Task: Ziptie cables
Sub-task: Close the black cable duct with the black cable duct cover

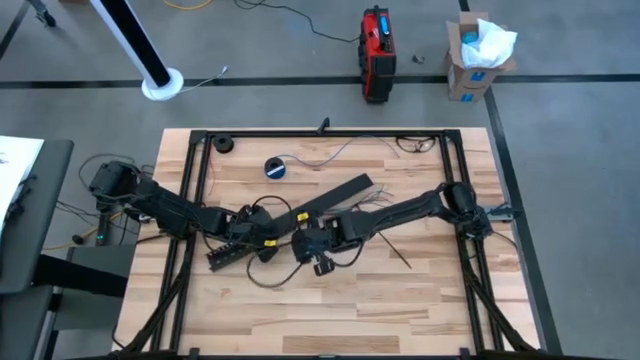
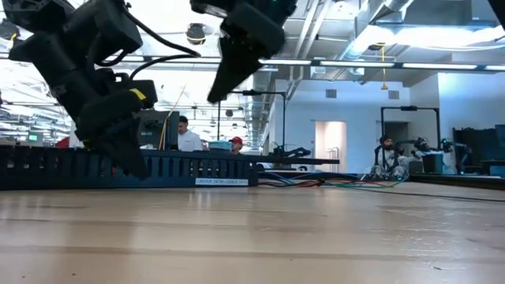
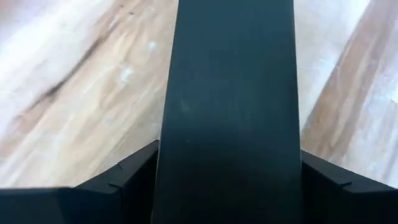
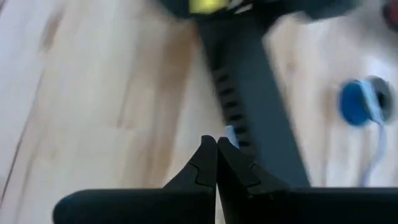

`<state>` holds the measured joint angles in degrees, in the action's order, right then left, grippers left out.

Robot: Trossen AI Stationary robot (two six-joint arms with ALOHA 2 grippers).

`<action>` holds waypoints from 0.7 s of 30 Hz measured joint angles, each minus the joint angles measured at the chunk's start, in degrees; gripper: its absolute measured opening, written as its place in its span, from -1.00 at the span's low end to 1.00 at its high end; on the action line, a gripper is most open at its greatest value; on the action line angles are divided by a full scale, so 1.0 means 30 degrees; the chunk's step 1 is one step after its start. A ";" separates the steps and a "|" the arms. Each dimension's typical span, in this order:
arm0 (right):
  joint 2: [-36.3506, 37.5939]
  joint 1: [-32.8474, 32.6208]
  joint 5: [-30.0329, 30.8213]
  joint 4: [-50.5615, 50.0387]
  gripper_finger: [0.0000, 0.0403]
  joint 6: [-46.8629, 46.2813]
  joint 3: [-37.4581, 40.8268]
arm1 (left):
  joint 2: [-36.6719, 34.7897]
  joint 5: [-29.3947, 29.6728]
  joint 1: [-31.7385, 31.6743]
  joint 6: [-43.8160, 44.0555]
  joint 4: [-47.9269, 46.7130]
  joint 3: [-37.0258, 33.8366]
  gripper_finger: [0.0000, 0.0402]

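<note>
A long black slotted strip (image 1: 330,198) lies slanting across the middle of the table. My left gripper (image 1: 235,245) is shut on its near-left end; in the low view the left gripper (image 2: 126,162) reaches down onto the strip (image 2: 197,167). My right gripper (image 1: 300,243) is shut with nothing showing between its tips. It hangs above the strip in the low view (image 2: 215,96) and points along the strip in the right wrist view (image 4: 216,149). Thin cables (image 1: 385,205) lie loose on the wood right of the strip and at the far edge (image 1: 340,150). My left gripper holds the black strip near its near-left end, one finger (image 3: 134,174) at each long edge of the strip's flat face (image 3: 227,124). The fingers slant down from above and from the table's left. The strip runs on ahead of them along the table.
A blue-and-black tape roll (image 1: 276,168) lies far-left of the strip and also shows in the right wrist view (image 4: 357,102). A black metal frame (image 1: 200,150) borders the table. A dark cord loop (image 1: 270,272) lies near the grippers. Bare wood stretches along the near side.
</note>
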<state>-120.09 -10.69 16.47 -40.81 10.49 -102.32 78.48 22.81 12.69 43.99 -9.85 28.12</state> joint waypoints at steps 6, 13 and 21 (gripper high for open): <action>0.1532 0.1123 0.0075 0.0016 -1.00 -0.2636 -0.0007 | 0.0123 0.1189 0.0000 -0.1819 0.0123 0.0007 0.31; 0.2832 0.2043 0.0080 -0.0033 -1.00 -0.2581 -0.0022 | 0.0123 0.1573 0.0000 -0.3387 0.0291 0.0022 0.31; 0.2833 0.2189 0.0003 -0.1026 -1.00 -0.1941 -0.0022 | 0.0123 0.1504 0.0000 -0.2511 0.0353 0.0022 0.31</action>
<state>-111.59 -4.12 16.48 -43.89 4.66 -102.39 78.85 27.32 12.69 36.45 -8.79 28.18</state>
